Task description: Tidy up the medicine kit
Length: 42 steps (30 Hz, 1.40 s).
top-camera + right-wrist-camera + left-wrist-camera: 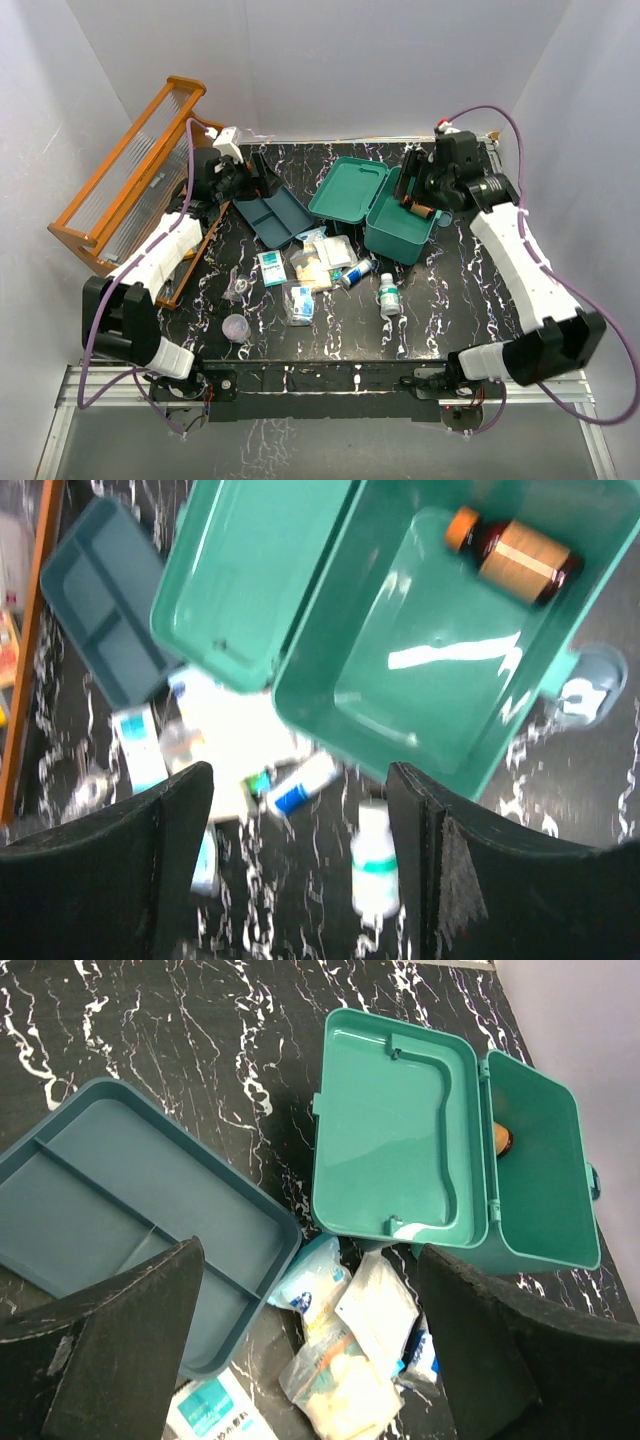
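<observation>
The teal medicine kit (pixel 400 228) stands open at the table's middle back, its lid (pixel 345 190) laid flat to the left. A brown bottle with an orange cap (pixel 515 558) lies inside the box. The darker divided insert tray (pixel 272 214) lies left of the lid, empty. My left gripper (pixel 310 1360) is open and empty, high above the tray's edge and the packets (pixel 345 1360). My right gripper (pixel 300 870) is open and empty above the box's near wall. A white bottle with a green band (pixel 389 297) and a blue-and-white tube (pixel 356 273) lie in front of the box.
An orange wooden rack with clear ribbed panels (pixel 125 175) leans at the back left. Sachets, a small box (pixel 271 267) and plastic packets (pixel 300 303) lie scattered in the table's middle. A small clear cup (pixel 235 327) stands near the front left.
</observation>
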Tool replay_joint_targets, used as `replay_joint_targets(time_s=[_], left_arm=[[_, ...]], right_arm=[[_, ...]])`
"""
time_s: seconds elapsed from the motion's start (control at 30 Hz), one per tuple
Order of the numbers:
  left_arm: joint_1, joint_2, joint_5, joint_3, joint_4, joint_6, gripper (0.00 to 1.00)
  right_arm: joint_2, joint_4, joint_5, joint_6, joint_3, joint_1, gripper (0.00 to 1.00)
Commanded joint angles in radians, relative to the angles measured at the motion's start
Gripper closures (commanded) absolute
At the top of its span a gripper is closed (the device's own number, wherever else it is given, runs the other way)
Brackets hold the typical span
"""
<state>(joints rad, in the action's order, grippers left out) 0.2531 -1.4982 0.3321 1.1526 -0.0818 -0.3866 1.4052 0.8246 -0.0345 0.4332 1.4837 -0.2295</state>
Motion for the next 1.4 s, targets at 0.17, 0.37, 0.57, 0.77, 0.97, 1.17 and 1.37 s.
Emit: replay_joint_targets(time_s=[0.17, 0.37, 0.57, 0.77, 0.97, 1.17, 1.37], left_arm=[[0.007, 0.195, -0.011, -0.086, 0.003, -0.042, 0.13], [0.007, 0.237, -0.011, -0.102, 0.017, -0.051, 0.13], [0.007, 0.266, 0.017, -0.124, -0.002, -0.057, 0.13], [0.008, 0.294, 0.019, -0.146, 0.007, -0.054, 0.13], [0.012, 0.303, 0.016, -0.167, -0.014, -0.058, 0.12], [0.015, 0.299, 0.015, -0.175, -0.03, -0.06, 0.12], [0.018, 0.302, 0.012, -0.177, -0.023, -0.06, 0.12]], right_arm=[[-0.233, 0.166, -0.02, 0.076, -0.244, -0.118, 0.32], [-0.256, 0.167, -0.026, 0.163, -0.394, -0.194, 0.34], [-0.162, 0.174, 0.042, 0.264, -0.482, -0.216, 0.38], [-0.103, 0.075, 0.046, 0.254, -0.511, -0.248, 0.4], [-0.035, 0.02, 0.112, 0.254, -0.523, -0.294, 0.45], [0.022, -0.02, 0.189, 0.263, -0.542, -0.347, 0.47], [0.093, -0.021, 0.242, 0.265, -0.542, -0.405, 0.48]])
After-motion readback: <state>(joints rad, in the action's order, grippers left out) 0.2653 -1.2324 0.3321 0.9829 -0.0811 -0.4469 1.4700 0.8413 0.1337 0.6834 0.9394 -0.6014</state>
